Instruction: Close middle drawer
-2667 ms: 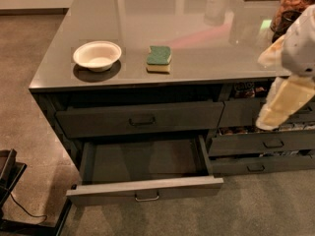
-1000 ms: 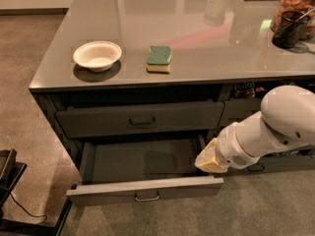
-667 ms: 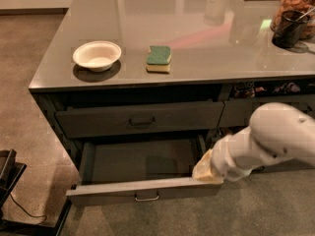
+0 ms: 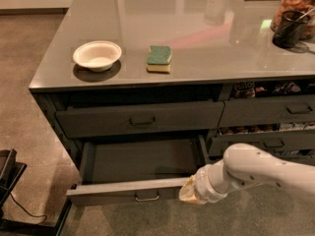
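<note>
The middle drawer (image 4: 142, 159) stands pulled far out below the counter, and its shallow grey inside holds nothing. Its low flat front (image 4: 113, 193) carries a small metal loop pull (image 4: 146, 197) at the centre. My gripper (image 4: 189, 193) is at the right end of that front, at or just before its outer face, low near the floor. The white arm (image 4: 261, 171) reaches in from the right and leaves the gripper's tip in view.
A white bowl (image 4: 97, 55) and a green-and-yellow sponge (image 4: 159, 59) sit on the grey countertop (image 4: 197, 28). A taller drawer with a dark pull (image 4: 141, 120) is shut above the open one. Narrower drawers (image 4: 268, 142) stand at the right. A black object (image 4: 7, 173) is on the floor at the left.
My arm has swung down from the right side of the counter and moved left to the right end of the open drawer's front. The drawer is as far out as before.
</note>
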{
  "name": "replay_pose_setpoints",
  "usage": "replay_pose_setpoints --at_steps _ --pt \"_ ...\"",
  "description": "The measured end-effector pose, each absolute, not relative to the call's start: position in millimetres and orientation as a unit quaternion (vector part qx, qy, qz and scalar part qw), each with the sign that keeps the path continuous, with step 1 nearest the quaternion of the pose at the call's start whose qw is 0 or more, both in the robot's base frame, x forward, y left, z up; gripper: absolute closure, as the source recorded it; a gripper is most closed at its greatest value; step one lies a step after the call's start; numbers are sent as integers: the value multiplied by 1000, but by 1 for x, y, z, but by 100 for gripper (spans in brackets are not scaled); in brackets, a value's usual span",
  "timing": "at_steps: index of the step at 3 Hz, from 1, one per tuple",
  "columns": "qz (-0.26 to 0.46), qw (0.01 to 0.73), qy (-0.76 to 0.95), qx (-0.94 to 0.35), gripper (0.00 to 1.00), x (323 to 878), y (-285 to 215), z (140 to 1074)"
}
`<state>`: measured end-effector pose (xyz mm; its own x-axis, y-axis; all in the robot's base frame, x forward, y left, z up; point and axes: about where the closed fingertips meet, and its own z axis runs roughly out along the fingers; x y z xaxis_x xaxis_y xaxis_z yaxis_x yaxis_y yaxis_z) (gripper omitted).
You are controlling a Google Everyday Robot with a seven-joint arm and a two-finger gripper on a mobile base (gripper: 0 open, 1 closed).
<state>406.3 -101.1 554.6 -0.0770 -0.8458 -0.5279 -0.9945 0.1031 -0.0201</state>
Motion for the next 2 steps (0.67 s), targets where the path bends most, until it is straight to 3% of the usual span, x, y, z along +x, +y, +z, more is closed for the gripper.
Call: replay_pose_setpoints --at_steps 2 --pt "249 195 716 -623 100 398 -82 454"
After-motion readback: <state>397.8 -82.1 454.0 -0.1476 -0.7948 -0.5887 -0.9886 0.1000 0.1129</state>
